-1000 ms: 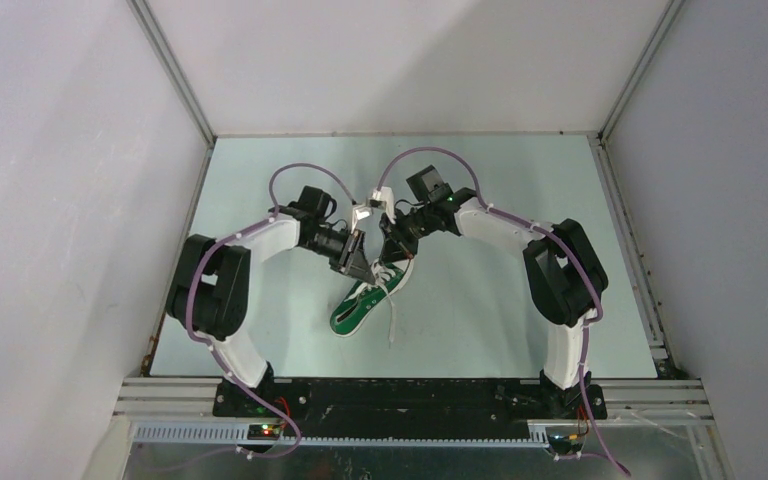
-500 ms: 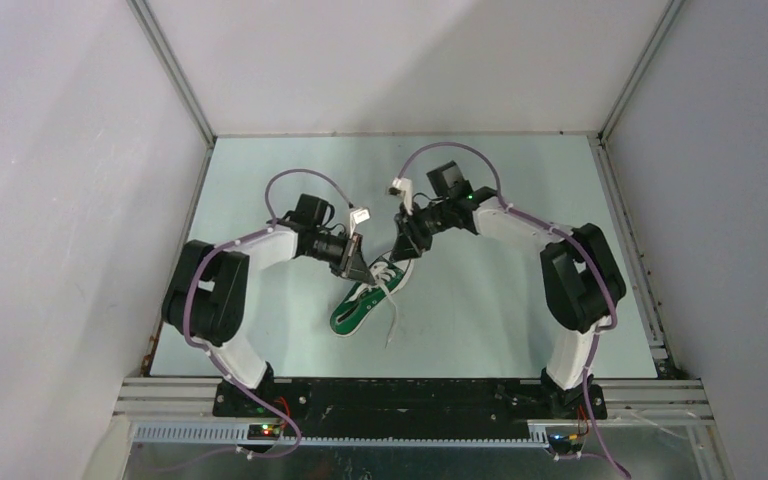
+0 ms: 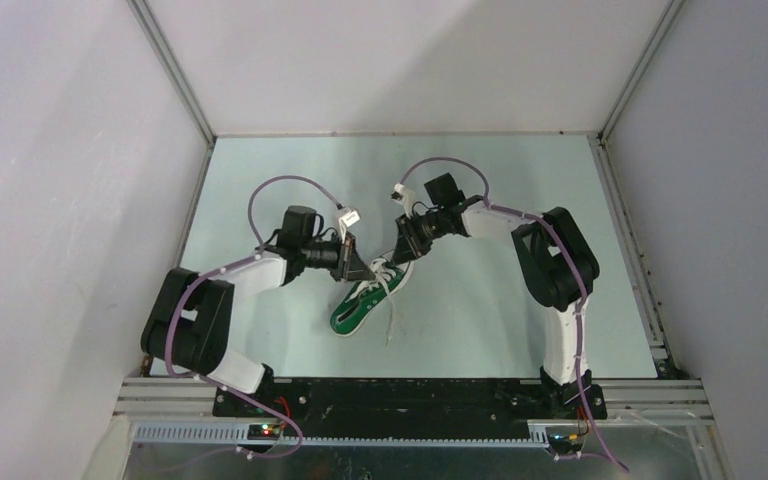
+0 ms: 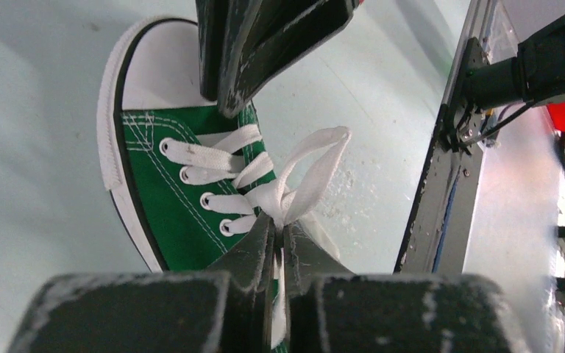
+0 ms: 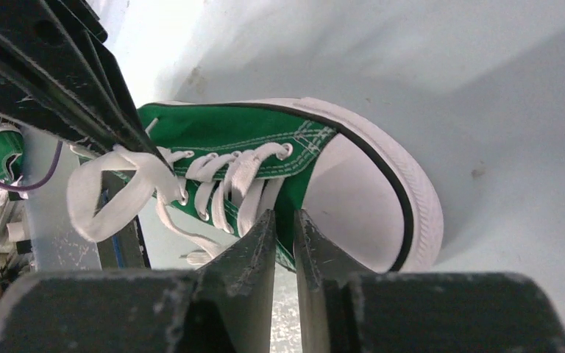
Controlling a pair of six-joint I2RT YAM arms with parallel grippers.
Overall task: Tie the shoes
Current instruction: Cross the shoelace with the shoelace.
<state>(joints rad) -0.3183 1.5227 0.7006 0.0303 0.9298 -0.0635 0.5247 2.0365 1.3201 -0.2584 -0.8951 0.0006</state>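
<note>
We find the green sneaker (image 3: pixel 364 301) lying near the middle of the table (image 3: pixel 260 170), toe pointing away from the arm bases, with both grippers crowded over its lacing. Our left gripper (image 4: pixel 279 229) is clamped on the white lace (image 4: pixel 266 197) at the foot of a loop (image 4: pixel 315 158) beside the eyelets, while our right gripper (image 5: pixel 283 218) sits over the tongue with jaws almost together, and we cannot tell whether any lace lies between them. We judge the bow is being formed, so next the right gripper needs to take the free strand (image 3: pixel 392 322) and wrap it round the held loop, keeping tension without dragging the sneaker.
</note>
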